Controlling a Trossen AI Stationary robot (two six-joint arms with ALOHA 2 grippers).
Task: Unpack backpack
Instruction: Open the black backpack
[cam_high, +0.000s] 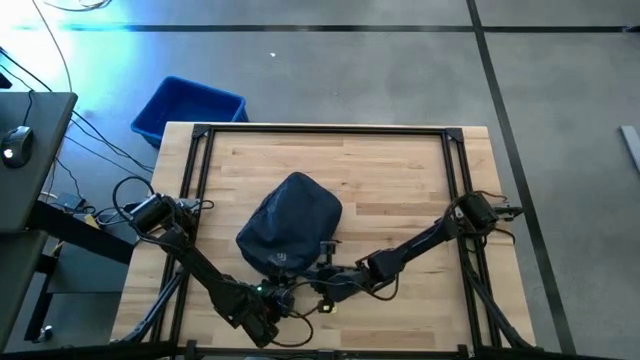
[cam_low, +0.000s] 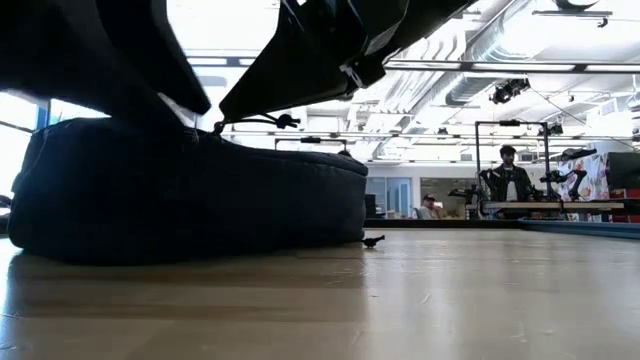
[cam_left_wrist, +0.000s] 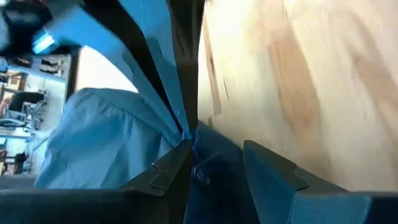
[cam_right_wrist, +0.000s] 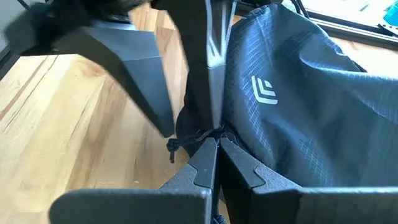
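A: Opening zipper: dark navy soft fabric backpack (cam_high: 290, 228) at table centre; right gripper (cam_right_wrist: 213, 144) pinched shut on zipper cord (cam_right_wrist: 186, 142).

B: Left gripper (cam_left_wrist: 214, 167) parted, holding nothing. Next, left gripper shuts and right opens.

backpack (cam_high: 290, 225) sits mid-worktop (cam_high: 400, 170), toward the near edge. Left end effector (cam_high: 283, 300) and right end effector (cam_high: 325, 283) both at its near end. Blue bin (cam_high: 188, 108) on the floor off the far-left corner.

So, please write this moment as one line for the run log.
task: unpack backpack | left hand: open, at backpack's near edge | right hand: shut on zipper cord | backpack: on table, not yet opened
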